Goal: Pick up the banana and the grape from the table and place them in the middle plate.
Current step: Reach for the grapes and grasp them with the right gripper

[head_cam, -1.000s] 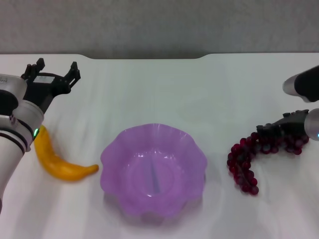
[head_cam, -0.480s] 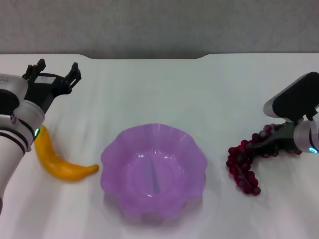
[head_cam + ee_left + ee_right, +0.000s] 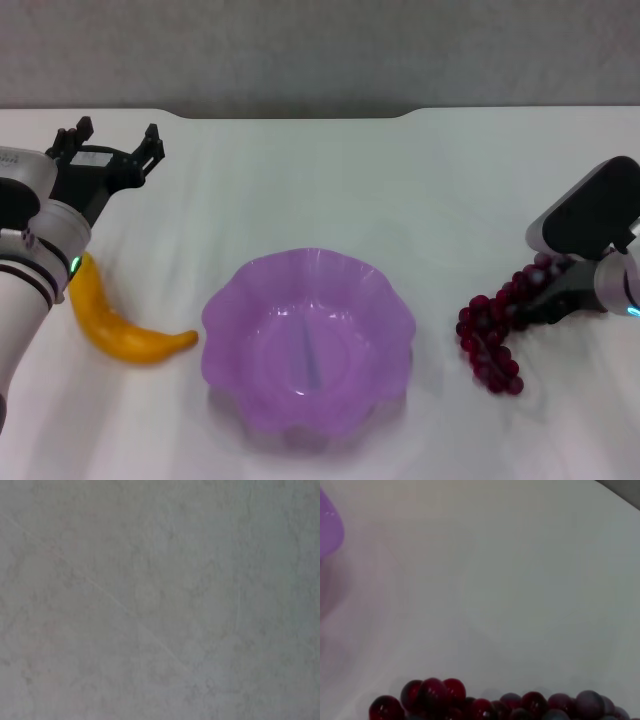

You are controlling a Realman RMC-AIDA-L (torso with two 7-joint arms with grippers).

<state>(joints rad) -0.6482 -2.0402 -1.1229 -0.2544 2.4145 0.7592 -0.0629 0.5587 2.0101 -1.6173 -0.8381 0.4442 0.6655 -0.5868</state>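
The grape (image 3: pixel 497 330) bunch's upper end sits at the right gripper (image 3: pixel 545 292).

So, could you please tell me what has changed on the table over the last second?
The right pincer has moved down, open, toward the grape bunch; the bunch still lies on the table. The left pincer, open, the banana and the plate stayed put.

The middle plate (image 3: pixel 308 342) looks like translucent, glossy plastic. The grape (image 3: pixel 492 330) beads shine; the table (image 3: pixel 330 190) is smooth and matt.
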